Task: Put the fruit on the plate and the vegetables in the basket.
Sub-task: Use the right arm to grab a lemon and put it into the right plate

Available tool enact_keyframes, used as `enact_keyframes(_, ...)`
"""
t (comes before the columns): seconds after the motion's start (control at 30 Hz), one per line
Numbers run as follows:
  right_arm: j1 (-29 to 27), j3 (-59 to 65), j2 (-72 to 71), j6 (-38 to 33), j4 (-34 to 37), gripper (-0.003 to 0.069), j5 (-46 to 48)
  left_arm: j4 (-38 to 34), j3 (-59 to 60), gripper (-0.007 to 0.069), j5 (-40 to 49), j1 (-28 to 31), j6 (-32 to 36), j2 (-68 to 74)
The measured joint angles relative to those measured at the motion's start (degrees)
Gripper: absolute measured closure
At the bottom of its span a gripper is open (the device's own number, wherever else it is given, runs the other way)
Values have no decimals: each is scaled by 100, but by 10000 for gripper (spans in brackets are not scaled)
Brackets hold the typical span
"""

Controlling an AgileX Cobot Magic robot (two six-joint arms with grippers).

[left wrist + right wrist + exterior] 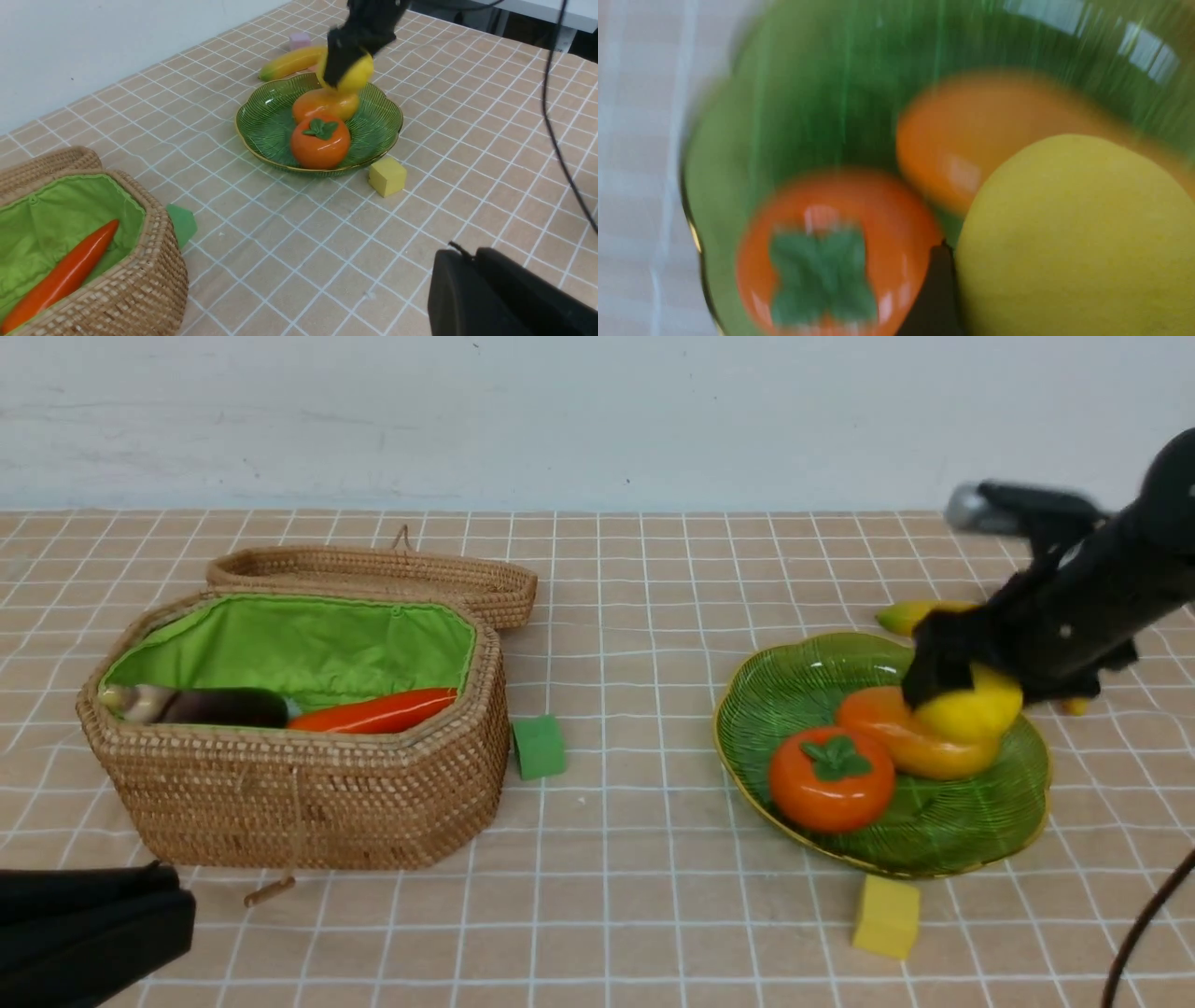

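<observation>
Two fruits, persimmon & mango, lie on the green plate; right gripper pinches the lemon just above the mango. Step: lemon drop-off. Next, imo: open fingers gently, then fetch banana behind plate. Left gripper fingers pressed together, idle.

Checked cloth: basket, plate, banana, cubes

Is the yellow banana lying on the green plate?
No, the glossy yellow banana lies on the tablecloth outside the ribbed green glass plate.
</observation>
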Motion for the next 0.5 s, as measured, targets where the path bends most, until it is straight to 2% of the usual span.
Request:
enact_keyframes(0.1, 25, 6, 23, 70, -75, 43, 388, 0, 0, 588, 40, 0, 0, 0)
enact_keyframes(0.3, 25, 6, 23, 223, -99, 34, 514, 0, 0, 588, 40, 0, 88, 0)
enact_keyframes(0.4, 25, 6, 5, 236, -57, -20, 644, 0, 0, 587, 45, 0, 102, 0)
enact_keyframes(0.5, 25, 6, -159, 252, 6, -22, 826, 0, 0, 585, 47, 0, 102, 0)
